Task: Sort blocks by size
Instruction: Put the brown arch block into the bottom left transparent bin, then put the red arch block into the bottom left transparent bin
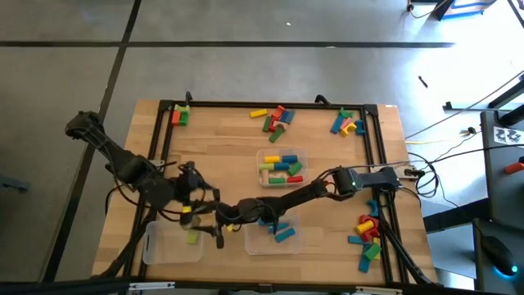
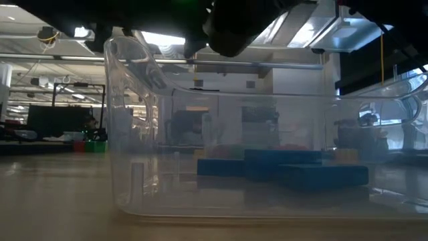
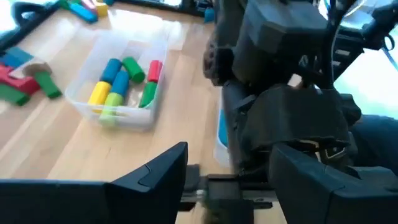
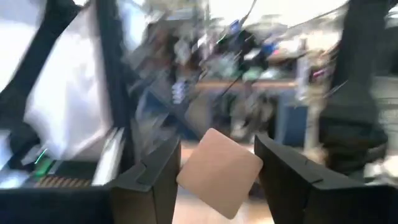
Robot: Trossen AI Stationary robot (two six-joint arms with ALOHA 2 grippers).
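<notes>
Blocks are lying in scattered groups across the wooden table [image 1: 327, 164], and three clear plastic trays are sitting on it. The middle tray [image 1: 282, 166] is holding a mix of yellow, blue, green and red blocks [image 3: 121, 84]. Just toward the table's front edge from the middle tray, a second tray [image 1: 272, 236] is holding a few blue blocks [image 2: 281, 169]. Left of that one, a third tray [image 1: 172, 243] is holding a small green block [image 1: 193, 238].

Other loose piles are resting well away from the middle tray: one group near the back edge [image 1: 275, 119], another in the front right corner [image 1: 367, 238].

The right gripper [image 4: 216, 163] is gripping a tan square block [image 4: 219, 172] between its fingers, reaching over the gap between the two front trays. The left gripper [image 1: 190, 215] is hanging close beside it, behind the third tray, with jaws standing open.
</notes>
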